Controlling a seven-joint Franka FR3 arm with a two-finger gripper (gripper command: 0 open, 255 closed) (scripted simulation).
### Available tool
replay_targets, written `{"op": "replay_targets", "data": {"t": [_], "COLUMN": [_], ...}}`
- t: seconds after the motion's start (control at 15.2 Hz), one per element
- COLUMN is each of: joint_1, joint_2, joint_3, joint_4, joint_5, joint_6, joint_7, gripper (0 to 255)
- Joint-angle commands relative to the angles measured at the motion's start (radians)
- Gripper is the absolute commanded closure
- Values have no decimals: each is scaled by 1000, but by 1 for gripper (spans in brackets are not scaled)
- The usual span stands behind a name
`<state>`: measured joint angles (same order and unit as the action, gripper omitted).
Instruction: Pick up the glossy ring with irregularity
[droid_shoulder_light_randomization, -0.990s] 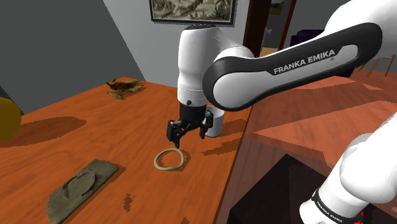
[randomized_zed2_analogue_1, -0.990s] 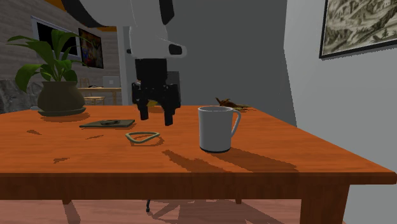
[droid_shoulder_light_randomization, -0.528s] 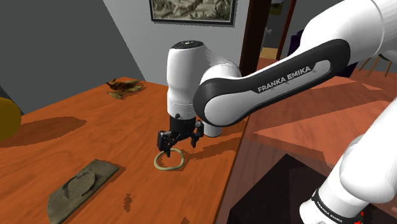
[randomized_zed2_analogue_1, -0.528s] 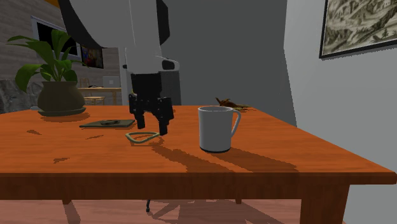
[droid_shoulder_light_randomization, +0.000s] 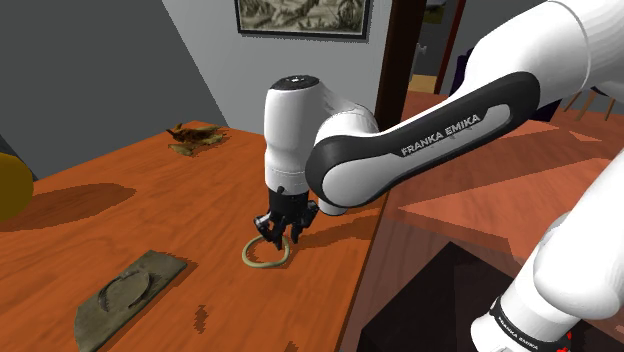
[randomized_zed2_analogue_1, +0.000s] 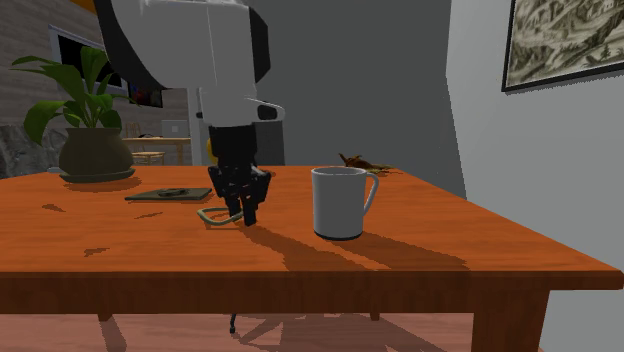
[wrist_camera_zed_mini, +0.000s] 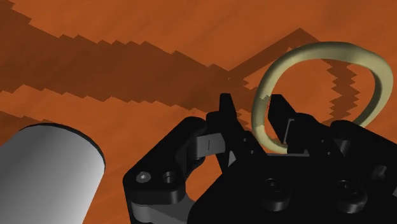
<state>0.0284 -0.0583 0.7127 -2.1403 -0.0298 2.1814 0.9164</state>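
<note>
Gripper (droid_shoulder_light_randomization: 277, 238) is lower than half a second ago and its fingers (wrist_camera_zed_mini: 226, 111) are much closer together. Tips are now down at ring height.

Ring (droid_shoulder_light_randomization: 262, 266) lies flat on the table (droid_shoulder_light_randomization: 110, 170), pale yellow-green and shiny, with an uneven outline. It sits near the table's front edge, between the sandal (droid_shoulder_light_randomization: 125, 295) and the mug (randomized_zed2_analogue_1: 340, 203).

From the wrist camera, the gripper (wrist_camera_zed_mini: 250, 100) straddles the ring's (wrist_camera_zed_mini: 324, 49) near rim. One finger is inside the loop and the other outside, with the rim passing between them. The inner finger looks to be against the rim. On the outer side I see a sliver of gap, so I read it as not clamped: jaws apart, nothing grasped. Most of the loop lies to the right of the fingertips. The mug (wrist_camera_zed_mini: 51, 172) shows as a grey cylinder off to the side of the hand.

In the shoulder view, the hand points straight down over the ring's far edge and the loop extends toward the camera.

In the second exterior view, the gripper (randomized_zed2_analogue_1: 240, 215) covers part of the ring (randomized_zed2_analogue_1: 204, 214), which pokes out on that view's left. The mug is near on the right but apart. The sandal (randomized_zed2_analogue_1: 170, 194) lies behind, and a potted plant (randomized_zed2_analogue_1: 90, 130) stands at the far left of the table (randomized_zed2_analogue_1: 300, 260).
</note>
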Motion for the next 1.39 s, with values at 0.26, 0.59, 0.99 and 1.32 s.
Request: {"op": "replay_targets", "data": {"t": [0.26,0.59,0.99,1.32], "joint_1": [2,3,2,2], "joint_2": [4,-18,-47,-64], "joint_3": [2,-2,-10,-16], "joint_4": [-4,30,88,141], "joint_5": [5,23,45,56], "joint_6": [14,-38,-117,-183], "joint_7": [-3,-17,-36,-47], "gripper": [255,255,255,255]}}
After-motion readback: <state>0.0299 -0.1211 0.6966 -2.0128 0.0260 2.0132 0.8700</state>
